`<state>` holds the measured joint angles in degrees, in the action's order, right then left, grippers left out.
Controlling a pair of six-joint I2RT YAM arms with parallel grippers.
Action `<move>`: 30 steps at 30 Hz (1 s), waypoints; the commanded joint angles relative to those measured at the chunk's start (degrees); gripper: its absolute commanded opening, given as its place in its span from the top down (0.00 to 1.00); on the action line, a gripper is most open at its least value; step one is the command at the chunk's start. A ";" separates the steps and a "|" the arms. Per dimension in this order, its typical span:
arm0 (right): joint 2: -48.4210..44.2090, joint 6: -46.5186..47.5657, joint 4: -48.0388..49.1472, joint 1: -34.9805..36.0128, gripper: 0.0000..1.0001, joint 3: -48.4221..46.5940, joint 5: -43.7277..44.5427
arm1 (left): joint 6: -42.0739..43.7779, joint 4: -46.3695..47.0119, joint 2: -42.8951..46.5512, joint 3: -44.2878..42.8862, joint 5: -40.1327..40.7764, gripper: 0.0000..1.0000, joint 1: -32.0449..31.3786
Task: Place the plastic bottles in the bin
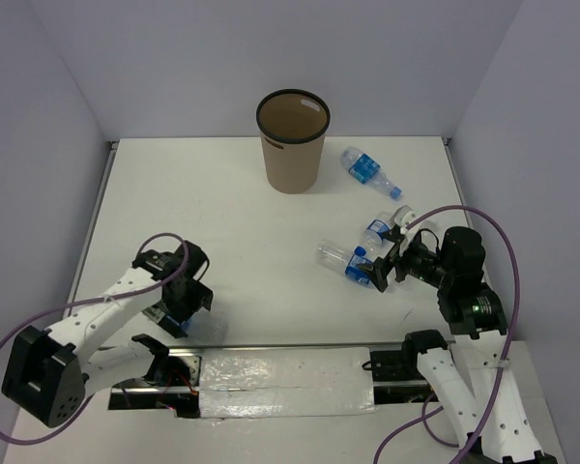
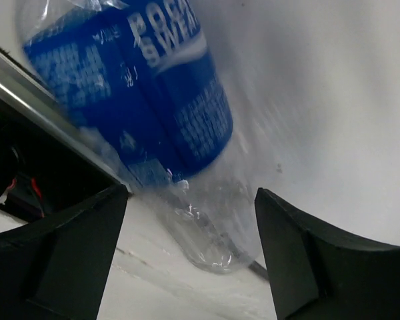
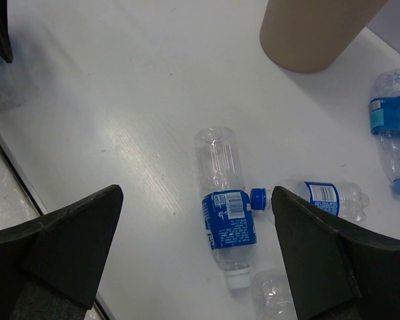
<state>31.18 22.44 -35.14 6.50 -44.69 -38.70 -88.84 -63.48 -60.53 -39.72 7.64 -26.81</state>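
The tan bin [image 1: 292, 145] stands upright at the back middle of the table. My left gripper [image 1: 179, 307] is low near the table's front left, its jaws open on either side of a blue-labelled plastic bottle [image 2: 147, 100] with a gap on both sides. My right gripper [image 3: 197, 193] hovers open above another bottle [image 3: 228, 217], which lies flat with its white cap toward the camera. Beside that one lie a blue-capped bottle [image 3: 323, 197] and a clear one [image 3: 273, 297]. One more bottle [image 1: 367, 171] lies to the right of the bin.
A silver taped strip [image 1: 280, 382] runs along the near edge between the arm bases. A dark rail [image 2: 27, 133] lies just in front of the left bottle. White walls close in the table at the back and both sides.
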 commanded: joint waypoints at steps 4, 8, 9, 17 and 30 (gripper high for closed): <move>-0.24 -0.20 1.39 0.35 0.00 -1.63 -1.29 | -1.43 8.99 -4.24 4.74 -0.08 0.13 -0.26; -0.15 -0.46 1.47 0.27 0.00 -1.72 -1.38 | -0.90 12.06 -2.66 4.84 0.45 0.47 -0.26; -0.15 -0.55 1.47 0.35 0.00 -1.72 -1.38 | -0.90 12.24 -2.23 4.40 0.79 0.53 -0.26; -0.51 -1.52 2.17 0.27 0.00 -1.63 -0.59 | 11.21 13.99 -1.78 -12.20 3.61 1.00 -0.53; 1.42 -2.75 3.85 0.18 0.00 -1.37 2.22 | 57.05 53.72 -25.28 -55.42 -7.91 1.00 -6.59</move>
<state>31.68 20.43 -33.85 6.50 -44.69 -37.54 -48.69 -20.12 -77.43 -86.41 1.74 -32.34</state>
